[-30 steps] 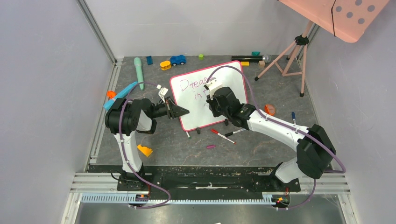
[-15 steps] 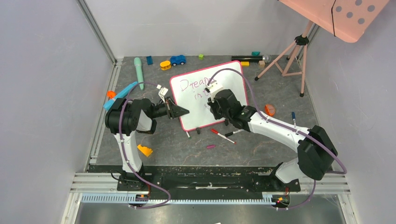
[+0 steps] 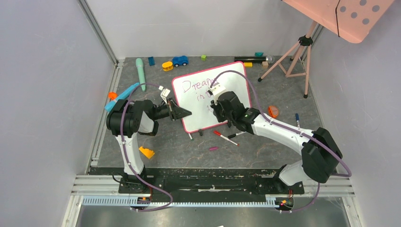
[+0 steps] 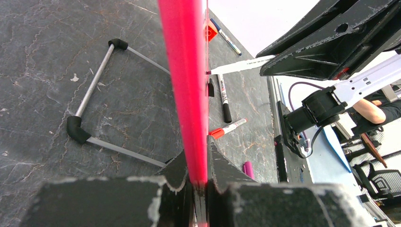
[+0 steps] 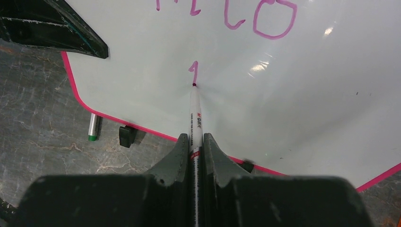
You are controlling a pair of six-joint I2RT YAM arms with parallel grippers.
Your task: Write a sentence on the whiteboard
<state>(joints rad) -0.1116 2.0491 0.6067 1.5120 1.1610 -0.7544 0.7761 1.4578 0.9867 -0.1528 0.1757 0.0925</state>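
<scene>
— What sits over on the left?

— A blue object (image 3: pixel 122 97) lies by the left wall of the worktop (image 3: pixel 156 142), and an orange wedge (image 3: pixel 146 152) lies nearer the arm bases. The left fingers (image 4: pixel 220 168) are pressed together on the pink-red frame at the left edge of the whiteboard (image 3: pixel 231 80). One finger is on each face, pinching it.

— And the board itself?

— It stands at the middle of the worktop, between the two arms, with two small black feet at its lower edge. The sentence (image 3: pixel 198 86) is in thin purple. "Dream" runs along the top line, its end hidden behind the right arm, and "in" begins the line below. In the right wrist view that second line ends in a round "o". Under it is a single short stroke (image 5: pixel 193 71), much like a "1".

— The right arm?

— The right fingers (image 5: pixel 212 153) are closed tight on the barrel of a white marker (image 5: pixel 195 111), pinching it. The marker's tip touches the board at the foot of that short stroke.

— Anything further right?

— A red-capped marker (image 3: pixel 222 136) and a dark-capped marker (image 3: pixel 238 134) lie on the worktop just below the board. A small purple cap (image 3: pixel 213 148) lies nearer the bases. An orange round piece (image 3: pixel 273 111) lies to the right of the board. A pink tripod (image 3: pixel 295 54) stands towards the far right corner.
</scene>
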